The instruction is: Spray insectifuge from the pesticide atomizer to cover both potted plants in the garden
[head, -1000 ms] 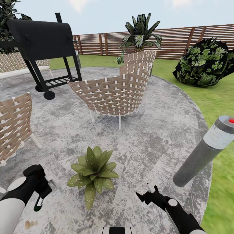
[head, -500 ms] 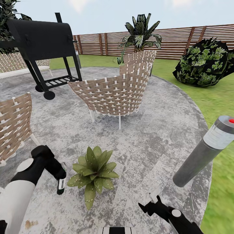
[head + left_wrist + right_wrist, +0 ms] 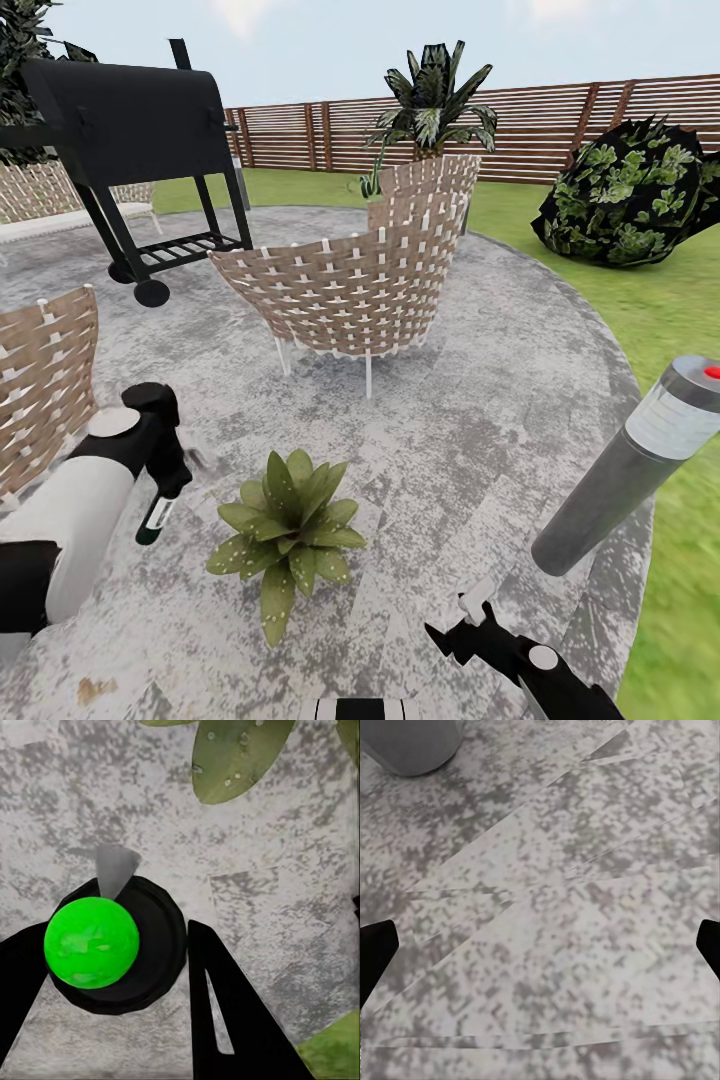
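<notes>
The pesticide atomizer (image 3: 156,515), a slim dark bottle with a white label, hangs from my left gripper (image 3: 167,488), which is shut on it just left of a potted plant (image 3: 288,535). That plant is a low rosette of speckled green leaves on the grey stone patio (image 3: 470,420) of the garden. In the left wrist view the atomizer (image 3: 124,945) is a black round shape with a bright green ball on it, held between black fingers (image 3: 221,1012), with plant leaves (image 3: 240,757) close by. My right gripper (image 3: 468,612) hangs open over bare stone, right of the plant.
A grey bollard light (image 3: 630,470) leans at the patio's right edge, its base (image 3: 412,746) near the right gripper (image 3: 540,945). Woven chairs (image 3: 345,290) stand behind the plant, another chair (image 3: 40,390) at left, a black grill (image 3: 130,130) at back left. Lawn, a dark bush (image 3: 630,195) and a slat fence (image 3: 540,120) lie beyond.
My left arm has risen and swung forward with the atomizer, from the lower left corner to beside the plant. The right gripper dropped slightly at first, then held still.
</notes>
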Robot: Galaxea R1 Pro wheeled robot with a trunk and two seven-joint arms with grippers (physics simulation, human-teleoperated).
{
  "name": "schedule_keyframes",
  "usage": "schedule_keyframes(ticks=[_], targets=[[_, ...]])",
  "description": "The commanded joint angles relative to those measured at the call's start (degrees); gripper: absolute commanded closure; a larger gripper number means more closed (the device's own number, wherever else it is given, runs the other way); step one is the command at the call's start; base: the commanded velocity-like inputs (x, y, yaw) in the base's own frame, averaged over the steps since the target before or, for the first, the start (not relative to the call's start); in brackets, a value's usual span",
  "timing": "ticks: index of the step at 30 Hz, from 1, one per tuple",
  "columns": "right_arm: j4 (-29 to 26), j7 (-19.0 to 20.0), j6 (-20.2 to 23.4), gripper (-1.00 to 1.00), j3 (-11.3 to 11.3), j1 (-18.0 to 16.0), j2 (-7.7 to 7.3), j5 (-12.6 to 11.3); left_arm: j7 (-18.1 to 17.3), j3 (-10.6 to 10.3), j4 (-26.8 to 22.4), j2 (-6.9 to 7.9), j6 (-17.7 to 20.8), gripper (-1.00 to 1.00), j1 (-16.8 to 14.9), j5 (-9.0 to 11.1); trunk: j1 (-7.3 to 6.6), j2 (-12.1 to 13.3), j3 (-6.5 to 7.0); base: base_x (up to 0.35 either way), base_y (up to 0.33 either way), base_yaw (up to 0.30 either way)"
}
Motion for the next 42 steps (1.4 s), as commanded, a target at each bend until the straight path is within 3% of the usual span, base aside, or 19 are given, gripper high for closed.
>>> schedule_keyframes(ticks=[1,3,7,9,11,12,15,18,22,32,33,38,42], targets=[[-0.1,0.0,-0.3,-1.0,0.1,0.0,0.05,0.4,-0.5,0.0,0.2,-0.64,-1.6,1.0,0.3,-0.3,-0.01,0.0,-0.04,0.0,0.0,0.0],[-0.4,0.0,-0.3,-1.0,0.1,0.0,0.28,0.3,-0.5,-0.1,0.3,-2.66,-4.0,1.0,0.9,-0.4,-0.01,0.0,-0.04,0.0,0.0,0.0],[-0.9,0.0,-0.3,-1.0,0.1,-0.1,0.43,0.3,-0.5,-0.2,0.3,-6.58,-4.6,1.0,1.2,-0.8,-0.01,0.0,-0.04,0.0,0.0,0.0],[-0.9,0.0,-0.3,-1.0,0.1,-0.1,0.4,0.4,-0.5,-0.6,0.4,-7.3,-4.6,1.0,1.2,-1.2,-0.01,0.0,-0.04,0.0,0.0,0.0],[-0.9,0.0,-0.3,-1.0,0.1,0.0,0.42,0.4,-0.5,-0.7,0.4,-7.08,-4.6,1.0,1.1,-2.4,-0.01,0.0,-0.04,0.0,0.0,0.0],[-0.9,0.0,-0.3,-1.0,0.1,0.0,0.41,0.4,-0.5,-0.7,0.5,-6.27,-4.7,1.0,1.2,-4.4,-0.01,0.0,-0.04,0.0,0.0,0.0],[-0.9,0.0,-0.3,-1.0,0.1,0.0,0.43,0.4,-0.5,-0.6,0.2,-4.43,-4.9,1.0,2.7,-6.0,-0.01,0.0,-0.04,0.0,0.0,0.0],[-0.9,0.0,-0.3,-1.0,0.1,0.0,0.44,0.4,-0.5,-0.6,0.1,-3.28,-5.0,1.0,4.8,-6.4,-0.01,0.0,-0.04,0.0,0.0,0.0],[-0.9,0.1,-0.3,-1.0,0.2,0.0,0.45,0.4,-0.5,-0.8,-0.2,-3.56,-4.9,1.0,6.6,-6.3,-0.01,0.0,-0.04,0.0,0.0,0.0],[-0.9,0.1,-0.3,-1.0,0.2,0.0,0.45,0.4,-0.5,-0.6,-0.6,-3.05,-4.3,1.0,6.4,-6.7,-0.01,0.0,-0.04,0.057,0.069,0.0],[-0.9,0.1,-0.3,-1.0,0.2,0.0,0.45,0.4,-0.5,-0.6,-0.6,-3.07,-4.3,1.0,6.4,-7.7,-0.01,0.0,-0.04,0.004,0.005,0.0],[-0.9,0.1,-0.3,-1.0,0.2,0.0,0.45,0.4,-0.5,-0.3,-0.5,-3.07,-4.2,1.0,6.6,-16.7,-0.01,0.0,-0.04,0.001,0.001,0.0],[-0.9,0.1,-0.3,-1.0,0.2,0.0,0.45,0.4,-0.5,-0.2,-0.4,-3.07,-4.1,1.0,6.9,-17.6,-0.01,0.0,-0.04,0.0,0.0,0.0]])
